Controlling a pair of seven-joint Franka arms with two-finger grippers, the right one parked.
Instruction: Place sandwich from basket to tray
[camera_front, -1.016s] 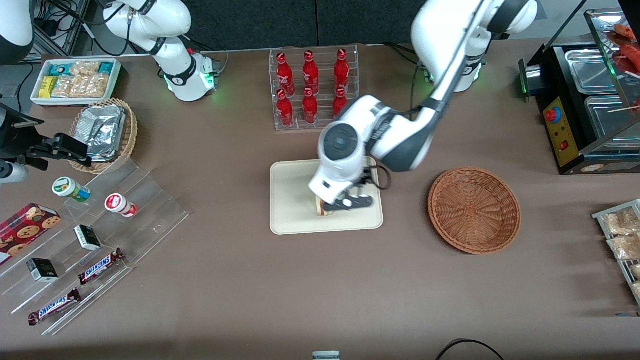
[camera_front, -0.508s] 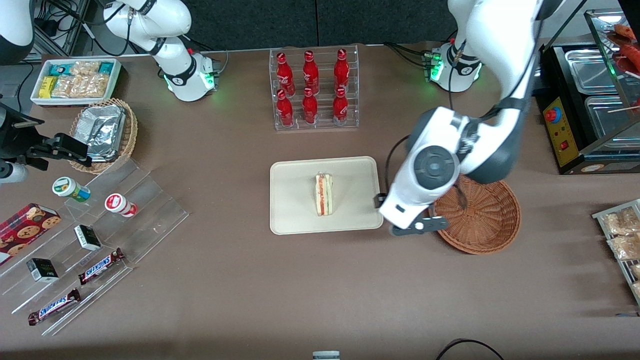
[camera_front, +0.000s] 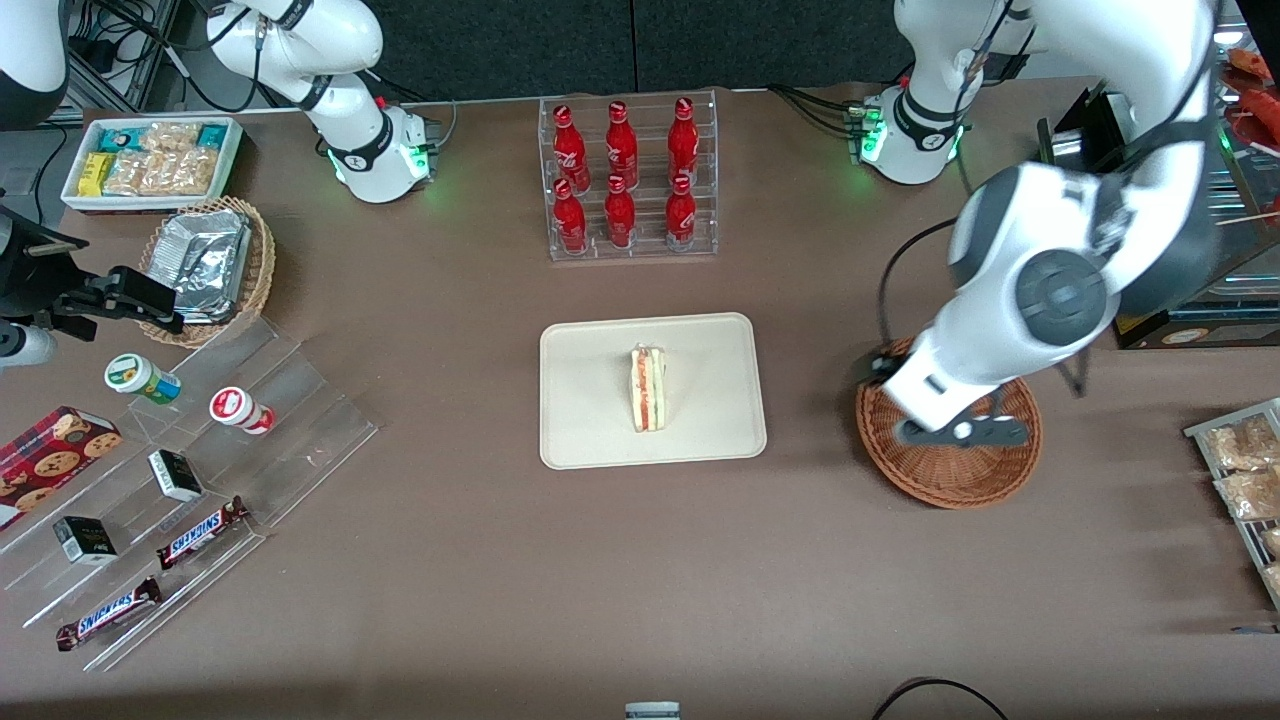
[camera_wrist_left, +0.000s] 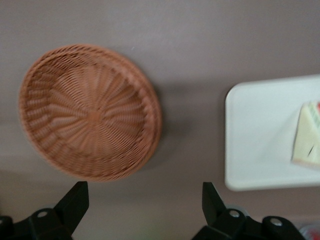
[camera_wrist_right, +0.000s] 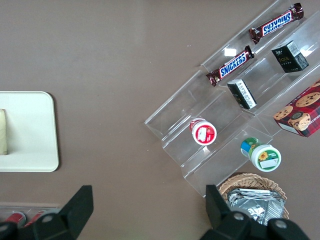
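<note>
The sandwich lies on the tray, well apart from the released end effector above the basket.

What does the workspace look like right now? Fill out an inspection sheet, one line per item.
Surface: brown table.
Sandwich: on the tray, near its middle, untouched by the gripper.
Basket: reddish-brown, nothing in it, beside the tray toward the working arm's end.
Clutter: rack of red bottles farther from the camera than the tray; clear stepped stand with Snickers bars, small boxes and cups; cookie box; foil packs in a tan basket; white bin of snacks.
Gripper: above the basket, open, holding nothing.
Cables: black cable looping off the working arm.
Surroundings: black metal appliance at the working arm's end.
</note>
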